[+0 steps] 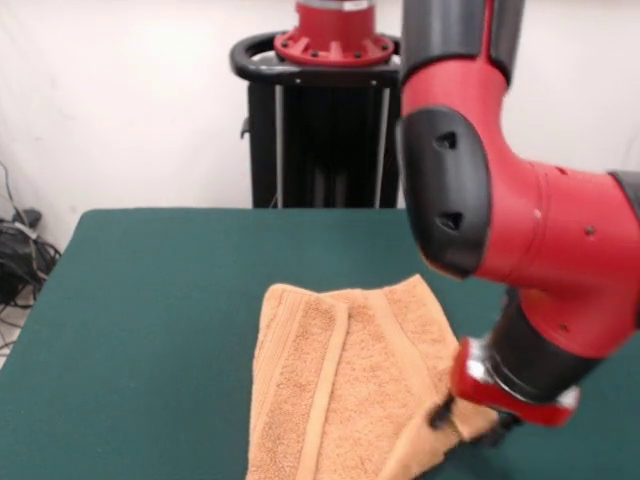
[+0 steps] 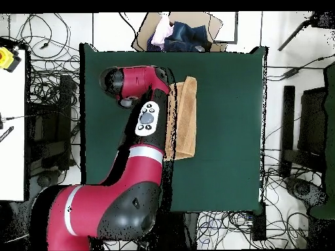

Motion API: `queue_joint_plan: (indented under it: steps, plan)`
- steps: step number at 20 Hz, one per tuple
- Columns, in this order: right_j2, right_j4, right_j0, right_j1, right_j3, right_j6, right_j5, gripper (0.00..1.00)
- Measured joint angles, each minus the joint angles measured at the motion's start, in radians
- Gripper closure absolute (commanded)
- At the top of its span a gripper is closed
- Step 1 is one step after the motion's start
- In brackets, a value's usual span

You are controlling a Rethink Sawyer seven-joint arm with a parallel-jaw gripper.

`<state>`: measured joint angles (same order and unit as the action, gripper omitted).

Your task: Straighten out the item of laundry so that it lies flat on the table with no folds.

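The peach towel [image 1: 345, 385] lies folded lengthwise on the green counter [image 1: 150, 330], a raised fold ridge running along it. The claw [image 1: 470, 420] sits at the towel's corner nearest the camera, dark tips pinching a bunched bit of the cloth. The red arm [image 2: 141, 124] covers the towel's side from overhead.

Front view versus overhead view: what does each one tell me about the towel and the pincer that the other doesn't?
Only the front view shows the pincer down at a lifted corner of the peach towel, plus the towel's folded-over flap and woven band; whether it is shut is unclear. Only the overhead view shows the whole green table, with the towel as a narrow strip partly hidden under the arm, and a box of clothes beyond the table's far edge. Both show the towel still folded, not flat.
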<state>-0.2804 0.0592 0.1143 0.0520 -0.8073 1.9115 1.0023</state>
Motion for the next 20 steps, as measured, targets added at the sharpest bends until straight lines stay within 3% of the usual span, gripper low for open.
queue_joint_plan:
  steps: [9, 20]
  plan:
    - [0.0, -0.11, -0.081, 0.162, -0.252, 0.0, -0.069, 0.0]
    - [0.002, -0.167, -0.128, 0.237, -0.309, 0.0, -0.081, 0.0]
